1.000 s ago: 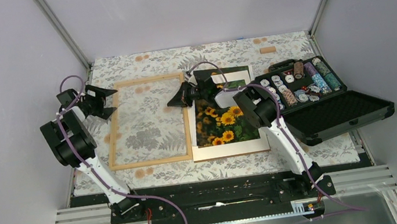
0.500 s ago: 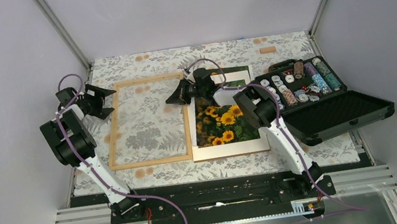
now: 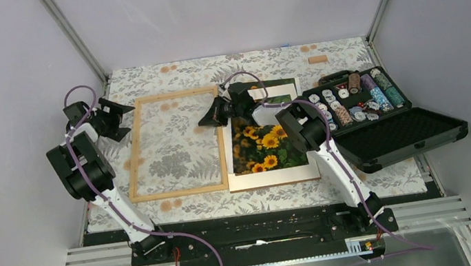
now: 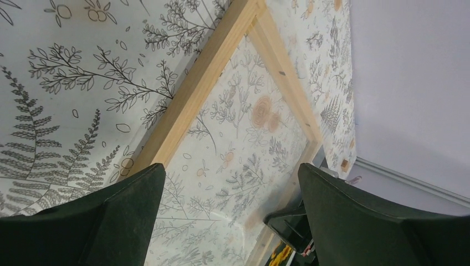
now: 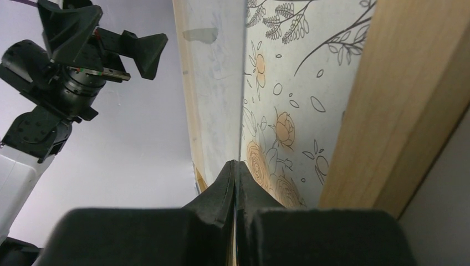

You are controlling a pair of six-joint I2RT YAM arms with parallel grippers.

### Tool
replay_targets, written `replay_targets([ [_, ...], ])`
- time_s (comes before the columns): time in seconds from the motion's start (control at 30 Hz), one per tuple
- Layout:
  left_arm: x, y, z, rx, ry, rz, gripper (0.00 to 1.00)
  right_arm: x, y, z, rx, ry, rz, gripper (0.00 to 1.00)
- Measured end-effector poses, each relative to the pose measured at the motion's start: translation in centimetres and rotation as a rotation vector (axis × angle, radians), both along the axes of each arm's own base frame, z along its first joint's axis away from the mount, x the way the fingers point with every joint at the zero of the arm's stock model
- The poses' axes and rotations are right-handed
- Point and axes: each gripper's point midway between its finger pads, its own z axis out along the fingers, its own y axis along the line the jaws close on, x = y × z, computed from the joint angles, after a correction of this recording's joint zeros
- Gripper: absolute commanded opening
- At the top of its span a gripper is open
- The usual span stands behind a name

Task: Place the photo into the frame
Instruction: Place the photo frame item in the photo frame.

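Top external view shows the thin light-wood rectangular picture frame (image 3: 178,193) lying flat on the floral tablecloth (image 3: 162,74). The rectangular sunflower photo (image 3: 266,146) lies just to its right on a white mat board (image 3: 273,176), outside the frame, so the insertion is not yet done.

The right gripper (image 3: 206,118) sits at the frame's right bar near the far corner. In the right wrist view its fingers are clenched on what looks like the edge of a thin clear pane (image 5: 216,83), seen almost edge-on. The left gripper (image 3: 125,119) hangs spread wide beside the frame's far-left corner, grasping nothing.

The main risk is judged to be that narrow pinch. The fingers catch only the rim of a smooth sheet, so it could slide out and drop back. If it is lifted from one corner alone, it could flex or crack.

Nothing pins the wood, so a pull on the pane could drag the frame sideways across the cloth or tip it towards the photo.

The right arm also reaches over the far end of the photo, so a low sweep could nudge the print or the mat out of line. The open black case (image 3: 400,134) of chips stands close on the right and leaves little room to swing that way.
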Motion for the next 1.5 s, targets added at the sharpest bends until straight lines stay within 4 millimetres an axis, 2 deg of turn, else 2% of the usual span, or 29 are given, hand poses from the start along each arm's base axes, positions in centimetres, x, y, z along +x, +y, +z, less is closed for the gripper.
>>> replay_targets([
  [0.13,0.0,0.4,0.9,0.035,-0.011,0.012,0.95,-0.1,0.0,0.1,-0.005,0.0,0.014,0.0],
  [0.4,-0.5,0.8,0.2,0.055,0.029,0.037,0.96,-0.4,0.4,1.1,0.014,-0.006,0.062,0.0],
  [0.8,-0.5,1.5,-0.2,0.084,0.046,0.065,0.96,-1.3,0.1,0.0,0.004,0.031,0.08,0.0],
  [1.5,-0.4,1.3,-0.2,0.088,0.049,0.063,0.96,-2.0,-0.5,-0.2,-0.003,0.051,0.07,0.0],
])
